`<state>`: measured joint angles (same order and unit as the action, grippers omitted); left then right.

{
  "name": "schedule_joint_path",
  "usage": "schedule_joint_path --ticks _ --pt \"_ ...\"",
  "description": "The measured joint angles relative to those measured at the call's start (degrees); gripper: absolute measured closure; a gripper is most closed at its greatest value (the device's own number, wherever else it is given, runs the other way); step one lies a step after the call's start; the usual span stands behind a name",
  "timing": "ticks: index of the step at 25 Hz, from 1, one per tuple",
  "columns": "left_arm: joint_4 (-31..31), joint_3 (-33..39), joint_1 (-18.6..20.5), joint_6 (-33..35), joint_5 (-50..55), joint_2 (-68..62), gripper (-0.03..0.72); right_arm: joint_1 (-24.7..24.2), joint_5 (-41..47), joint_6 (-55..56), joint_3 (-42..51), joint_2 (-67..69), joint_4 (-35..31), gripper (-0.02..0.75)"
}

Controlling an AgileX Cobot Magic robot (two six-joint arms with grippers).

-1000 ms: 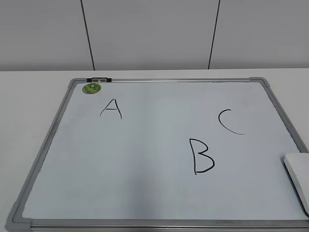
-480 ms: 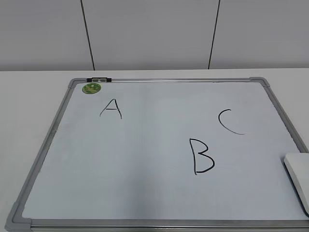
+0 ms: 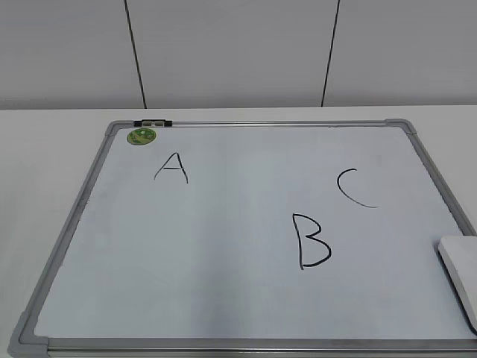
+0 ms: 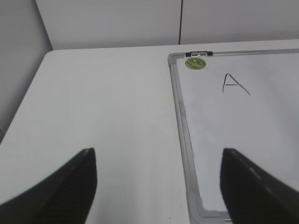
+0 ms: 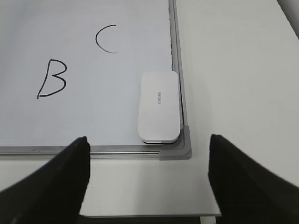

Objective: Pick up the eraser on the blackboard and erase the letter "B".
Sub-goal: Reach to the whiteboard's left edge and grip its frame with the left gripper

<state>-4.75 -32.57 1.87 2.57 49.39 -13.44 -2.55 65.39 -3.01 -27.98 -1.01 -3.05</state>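
Observation:
The blackboard [image 3: 223,298] is a white board with a grey frame lying flat on the table; it also shows in the left wrist view [image 4: 261,140] and the right wrist view [image 5: 93,116]. The black letter "B" [image 3: 309,240] is right of centre, also seen in the right wrist view [image 5: 51,78]. The white eraser [image 3: 460,276] lies in the board's near right corner, clear in the right wrist view [image 5: 159,106]. My right gripper [image 5: 147,172] is open, hovering just short of that corner. My left gripper [image 4: 159,186] is open over the table left of the board. Neither gripper appears in the exterior view.
A black "A" [image 3: 171,168] and a black "C" [image 3: 355,188] are on the board. A round green sticker [image 3: 141,136] sits at the far left corner. Bare white table [image 4: 93,102] lies left of the board and to its right [image 5: 233,70]. A panelled wall stands behind.

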Motion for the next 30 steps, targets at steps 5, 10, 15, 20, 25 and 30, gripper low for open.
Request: schedule_joint_path --ticks 5,10,15,20,25,30 --pt "-2.3 0.0 0.0 0.0 -7.5 -15.2 0.097 0.0 0.0 0.0 0.0 0.0 0.0 0.151" --pt "-2.8 -1.8 0.0 0.0 -12.5 -31.8 0.114 0.0 0.0 0.0 0.0 0.0 0.0 0.151" --pt "-3.2 -9.5 0.0 0.3 -11.6 -48.1 0.116 0.0 0.0 0.0 0.0 0.0 0.0 0.151" --pt "-7.0 -20.2 0.0 5.5 -6.6 -63.2 0.117 0.0 0.0 0.0 0.0 0.0 0.0 0.151" --pt "-10.3 -30.1 0.0 7.4 -2.4 -76.3 0.118 0.0 0.0 0.0 0.0 0.0 0.0 0.151" --pt "-14.3 -35.7 0.0 10.4 -1.6 -86.9 0.119 0.0 0.0 0.0 0.0 0.0 0.0 0.151"
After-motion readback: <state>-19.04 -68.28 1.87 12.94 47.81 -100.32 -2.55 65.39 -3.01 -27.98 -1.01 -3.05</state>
